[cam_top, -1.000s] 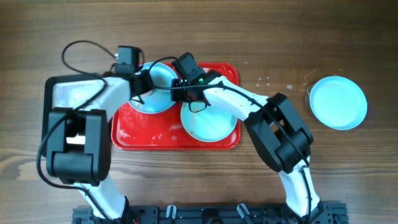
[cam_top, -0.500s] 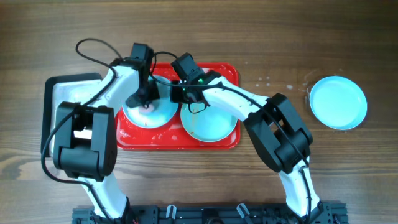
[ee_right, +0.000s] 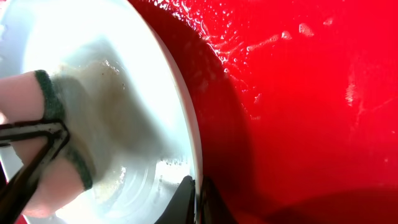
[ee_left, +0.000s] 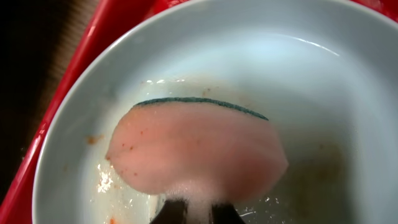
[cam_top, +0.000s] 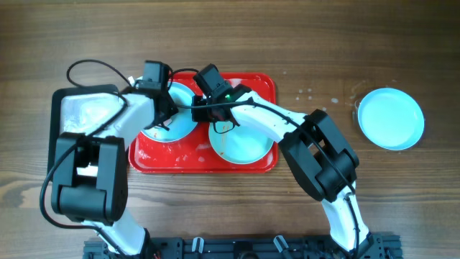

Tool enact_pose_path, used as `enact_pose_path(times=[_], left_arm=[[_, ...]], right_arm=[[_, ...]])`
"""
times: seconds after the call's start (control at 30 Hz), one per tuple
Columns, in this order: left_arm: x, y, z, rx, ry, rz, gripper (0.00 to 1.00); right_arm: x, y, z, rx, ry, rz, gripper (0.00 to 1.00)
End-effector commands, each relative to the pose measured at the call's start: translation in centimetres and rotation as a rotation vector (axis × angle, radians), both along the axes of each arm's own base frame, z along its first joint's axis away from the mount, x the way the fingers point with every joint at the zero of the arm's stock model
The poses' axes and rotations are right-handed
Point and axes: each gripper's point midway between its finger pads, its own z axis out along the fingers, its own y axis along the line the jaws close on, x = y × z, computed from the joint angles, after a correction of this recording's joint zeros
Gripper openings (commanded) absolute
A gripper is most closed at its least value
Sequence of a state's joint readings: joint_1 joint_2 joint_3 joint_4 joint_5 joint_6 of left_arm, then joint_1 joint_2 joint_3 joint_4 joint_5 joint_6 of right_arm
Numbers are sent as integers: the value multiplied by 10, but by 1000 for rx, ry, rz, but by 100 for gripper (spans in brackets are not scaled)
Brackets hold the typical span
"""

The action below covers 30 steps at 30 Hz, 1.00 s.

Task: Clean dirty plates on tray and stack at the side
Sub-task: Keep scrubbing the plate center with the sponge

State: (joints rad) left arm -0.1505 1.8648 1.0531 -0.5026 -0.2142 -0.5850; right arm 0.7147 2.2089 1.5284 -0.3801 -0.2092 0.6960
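Note:
Two pale turquoise plates lie on the red tray [cam_top: 251, 162]: a left plate [cam_top: 180, 124] and a right plate [cam_top: 248, 144]. A third plate [cam_top: 390, 119] lies on the table at the far right. My left gripper [cam_top: 164, 119] is shut on a pink sponge [ee_left: 199, 152] with a green edge, pressed into the left plate [ee_left: 311, 81], which has brown specks and suds. My right gripper [cam_top: 208, 108] is shut on the left plate's rim [ee_right: 189, 140], with the red tray [ee_right: 298, 93] beside it. The sponge [ee_right: 56, 155] also shows in the right wrist view.
A black-rimmed tray with a white inside [cam_top: 79, 108] stands left of the red tray. Water drops [cam_top: 309, 95] lie on the wooden table between the red tray and the far right plate. Both arms cross over the tray's upper part.
My left gripper with the sponge has moved across the left plate, toward the tray's middle half a second ago and now back to the left. My right gripper has stayed on the rim.

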Motion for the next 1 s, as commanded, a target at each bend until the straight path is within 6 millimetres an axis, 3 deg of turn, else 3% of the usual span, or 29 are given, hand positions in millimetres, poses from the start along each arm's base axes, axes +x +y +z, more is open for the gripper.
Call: enact_pose_path(times=[0.0,0.2,0.33,0.5,0.67,0.87,0.97], left_arm=[[-97,61,-70,262,261,268,4],[-149,65,-59,299,379,526,4],[-157,55,-64,243,405,570,4],[-164,23,-72,56,526,447,4],[-191,-8,-65,-112,701,355,4],[-226,-7,-40,-88,882,358,4],[-222,-8,-33,-93,897,322,4]], right_arm=[[1,-14,-18,-28,40,-25,4],[8,-19,-18,-21,44,-57,4],[9,-20,-17,-9,52,-57,4],[9,-19,-17,-6,52,-56,4],[9,-19,-16,-2,51,-54,4],[8,-18,-16,1,54,-52,4],[9,-18,-16,3,51,-52,4]])
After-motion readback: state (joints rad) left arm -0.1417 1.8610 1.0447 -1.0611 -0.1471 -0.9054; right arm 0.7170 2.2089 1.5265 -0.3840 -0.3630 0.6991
